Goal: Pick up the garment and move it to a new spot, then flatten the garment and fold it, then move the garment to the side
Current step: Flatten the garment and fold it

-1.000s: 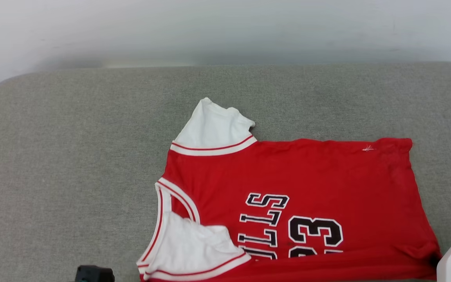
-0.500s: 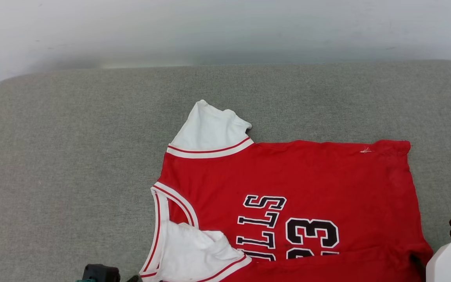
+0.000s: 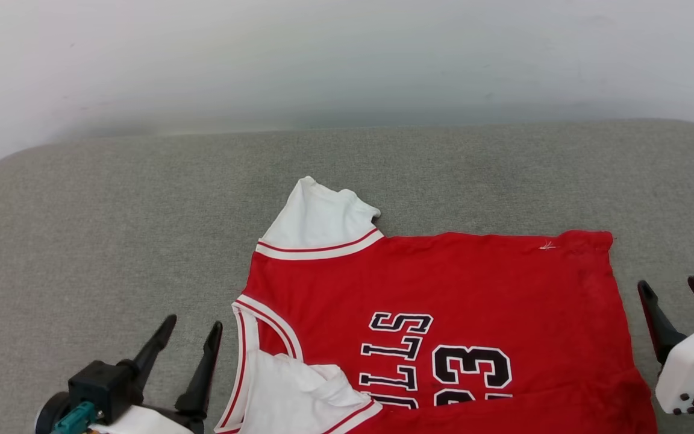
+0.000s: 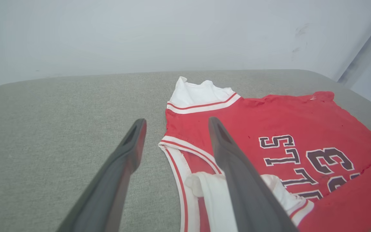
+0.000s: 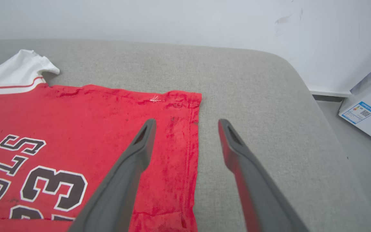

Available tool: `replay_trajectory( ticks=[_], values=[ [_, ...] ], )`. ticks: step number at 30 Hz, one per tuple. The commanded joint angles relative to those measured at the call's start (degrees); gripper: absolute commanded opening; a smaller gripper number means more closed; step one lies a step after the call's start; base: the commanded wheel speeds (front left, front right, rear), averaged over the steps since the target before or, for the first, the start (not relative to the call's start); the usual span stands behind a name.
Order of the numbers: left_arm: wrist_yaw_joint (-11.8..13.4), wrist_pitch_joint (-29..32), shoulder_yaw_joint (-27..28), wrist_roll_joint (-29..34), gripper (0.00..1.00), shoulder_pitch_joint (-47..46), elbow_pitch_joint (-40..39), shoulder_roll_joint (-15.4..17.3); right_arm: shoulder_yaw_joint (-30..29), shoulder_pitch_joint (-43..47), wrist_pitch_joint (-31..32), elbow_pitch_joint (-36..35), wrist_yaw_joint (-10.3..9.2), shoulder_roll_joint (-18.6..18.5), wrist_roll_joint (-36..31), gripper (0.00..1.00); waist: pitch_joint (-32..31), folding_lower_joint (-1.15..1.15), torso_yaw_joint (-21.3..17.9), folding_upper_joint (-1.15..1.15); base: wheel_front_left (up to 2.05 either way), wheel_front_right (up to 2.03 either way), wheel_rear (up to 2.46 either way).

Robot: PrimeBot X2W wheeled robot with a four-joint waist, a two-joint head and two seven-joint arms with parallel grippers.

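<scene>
Fingers of the left gripper [image 3: 193, 323] stand spread with nothing between them, just beside the neckline end of the garment [image 3: 443, 283]. The right gripper [image 3: 667, 283] is likewise parted and empty at the hem end. The jersey lies near the front edge of the bench [image 3: 112, 211], right of centre. Its near long side seems turned up over the lettering, with the near sleeve [image 3: 299, 386] bunched on top. The risk, as I judge it, is that folding over that lump would leave a crooked, bulging packet. A finger dropping close to the collar trim could also catch the loose flap and drag it open. Both arms reach in from the front edge, fingers angled low toward the far edge, apparently not touching the cloth.
</scene>
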Motion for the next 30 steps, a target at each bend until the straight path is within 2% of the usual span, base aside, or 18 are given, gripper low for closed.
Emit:
replay_trajectory(
  ticks=[1,4,6,11,16,20,23,27,30],
  values=[
    [0.30,-0.61,0.94,0.91,1.00,-0.97,-0.40,-0.45,0.37,-0.57,-2.07,-0.48,-0.03,0.73,-0.34,1.00,-0.28,0.00,-0.23,0.00,0.00,0.00,0.00],
    [0.72,-1.18,3.27,3.47,1.00,-0.87,-1.32,-2.06,1.23,-1.07,-8.33,-1.39,-0.04,1.68,-0.30,1.00,-0.29,0.00,-0.59,0.00,0.00,0.00,0.00],
    [0.11,-1.28,5.46,5.01,1.00,-0.75,-2.65,-3.79,2.03,-0.80,-12.38,-1.71,-0.04,2.23,-0.45,1.00,-0.08,0.00,-0.85,0.00,0.00,0.00,0.00],
    [-2.39,-1.26,10.13,8.57,1.00,0.31,-3.86,-7.55,3.60,-0.34,-20.38,-1.75,-0.04,4.12,-0.04,1.00,0.80,0.00,-1.83,0.00,0.00,0.00,0.00],
    [-6.22,-1.21,14.39,10.40,1.00,-0.50,-4.34,-10.04,3.99,-1.40,-25.30,-2.03,-0.03,6.41,-0.88,1.00,2.82,0.00,-3.59,0.00,0.00,0.00,0.00],
    [-9.32,-1.22,16.27,10.58,1.00,-2.97,-3.97,-9.41,3.93,-2.81,-27.51,-3.29,-0.04,8.46,-2.25,1.00,5.96,0.00,-5.31,0.00,0.00,0.00,0.00],
    [-11.73,-0.54,16.39,10.49,1.00,-6.96,-3.43,-7.45,3.99,-3.62,-28.44,-3.98,-0.03,9.68,-3.06,1.00,8.69,0.00,-6.66,0.00,0.00,0.00,0.00],
    [-14.33,6.15,15.42,8.52,1.00,-15.02,-1.90,-3.50,4.46,-4.93,-29.46,-4.33,-0.04,10.44,-3.88,1.00,12.59,0.00,-8.83,0.00,0.00,0.00,0.00],
    [-15.61,14.22,14.61,5.61,1.00,-22.45,-0.34,1.65,4.77,-6.19,-29.87,-3.92,-0.03,11.04,-3.88,1.00,15.39,0.00,-10.91,0.00,0.00,0.00,0.00]
  ],
)
